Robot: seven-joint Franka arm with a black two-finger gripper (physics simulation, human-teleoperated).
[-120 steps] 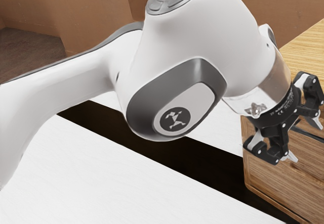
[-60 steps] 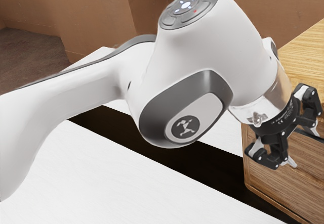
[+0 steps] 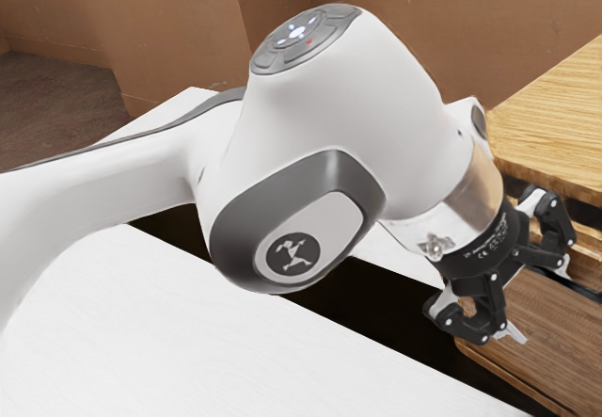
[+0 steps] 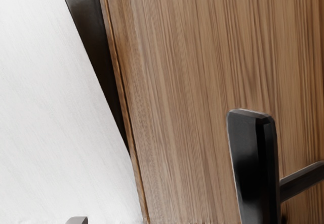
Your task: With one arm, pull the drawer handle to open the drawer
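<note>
The wooden drawer front (image 3: pixel 555 360) sits at the exterior view's lower right, under the cabinet's wooden top (image 3: pixel 555 125). It stands a little out from the cabinet, with a dark gap behind its upper edge. My black gripper (image 3: pixel 539 302) is against the drawer front, fingers spread apart. In the wrist view the dark bar handle (image 4: pixel 250 168) stands on its post just off the wood grain of the drawer front (image 4: pixel 192 82). One grey fingertip (image 4: pixel 77 219) peeks in well apart from the handle, so the handle lies between open fingers.
A white tabletop (image 3: pixel 188 342) runs below the arm, and a dark gap (image 3: pixel 376 295) separates it from the cabinet. Brown walls close off the back. My own white arm covers the middle of the exterior view.
My hand has moved down and toward the exterior view's left, away from the cabinet. The drawer front has come out with it, and more of the cabinet top is uncovered. Finger spread looks unchanged.
</note>
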